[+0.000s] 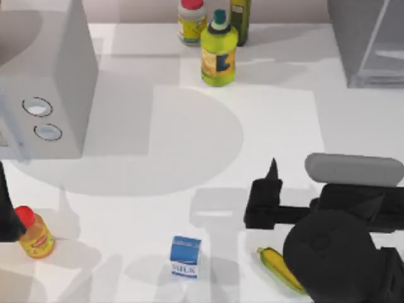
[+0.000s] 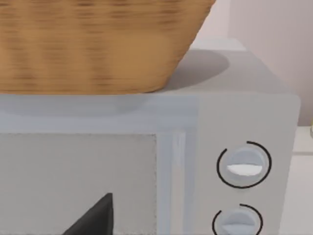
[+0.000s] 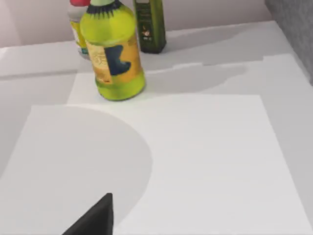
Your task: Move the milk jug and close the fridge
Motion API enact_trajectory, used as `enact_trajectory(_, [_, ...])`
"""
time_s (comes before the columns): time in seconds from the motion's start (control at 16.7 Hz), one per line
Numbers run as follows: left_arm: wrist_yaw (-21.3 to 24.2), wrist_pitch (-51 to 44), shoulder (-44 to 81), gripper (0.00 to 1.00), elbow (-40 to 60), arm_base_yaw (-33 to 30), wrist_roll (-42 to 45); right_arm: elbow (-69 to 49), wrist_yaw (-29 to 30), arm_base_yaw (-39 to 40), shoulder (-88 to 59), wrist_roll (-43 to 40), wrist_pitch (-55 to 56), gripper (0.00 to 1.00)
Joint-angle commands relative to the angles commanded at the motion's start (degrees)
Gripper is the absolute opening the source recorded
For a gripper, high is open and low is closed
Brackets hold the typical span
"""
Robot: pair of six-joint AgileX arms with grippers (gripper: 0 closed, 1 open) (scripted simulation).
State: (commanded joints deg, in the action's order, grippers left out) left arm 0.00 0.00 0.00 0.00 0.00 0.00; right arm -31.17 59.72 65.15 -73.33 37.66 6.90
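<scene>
The milk jug (image 1: pixel 185 255), a small carton with a blue top and a white lower part, stands upright near the table's front edge, a little left of centre. The fridge (image 1: pixel 369 41) is the dark grey cabinet at the back right, with pale grey inside showing; its dark wall (image 3: pixel 293 19) edges the right wrist view. My right gripper (image 1: pixel 273 169) hovers over the table right of centre, pointing toward the back, up and to the right of the jug and apart from it. My left arm (image 1: pixel 7 214) sits at the left edge beside the grey box.
A light grey box with two dials (image 1: pixel 44 82) fills the back left, with a wicker basket (image 2: pixel 98 44) on top. A yellow red-capped bottle (image 1: pixel 35 235) stands front left. Three bottles (image 1: pixel 219 50) cluster at the back centre. A yellow corn cob (image 1: pixel 278 266) lies under my right arm.
</scene>
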Motion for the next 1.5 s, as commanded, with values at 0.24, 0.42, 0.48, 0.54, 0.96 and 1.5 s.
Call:
enact_trajectory(0.24, [0.0, 0.0, 0.0, 1.0, 0.0, 0.0, 0.0, -16.0, 3.8, 6.0, -17.0, 20.5, -19.8, 1.0])
enact_trajectory(0.42, [0.0, 0.0, 0.0, 1.0, 0.0, 0.0, 0.0, -28.0, 6.5, 10.3, -29.8, 35.9, -34.6, 1.0])
enact_trajectory(0.48, [0.0, 0.0, 0.0, 1.0, 0.0, 0.0, 0.0, -31.7, 7.3, 11.6, -33.9, 40.9, -39.3, 1.0])
enact_trajectory(0.54, [0.0, 0.0, 0.0, 1.0, 0.0, 0.0, 0.0, -35.3, 8.0, 12.8, -37.8, 45.6, -43.8, 1.0])
enact_trajectory(0.96, [0.0, 0.0, 0.0, 1.0, 0.0, 0.0, 0.0, -53.5, 11.7, 19.0, -57.9, 69.8, -66.7, 1.0])
enact_trajectory(1.5, [0.0, 0.0, 0.0, 1.0, 0.0, 0.0, 0.0, -55.3, 12.3, 19.3, -60.2, 72.2, -68.8, 1.0])
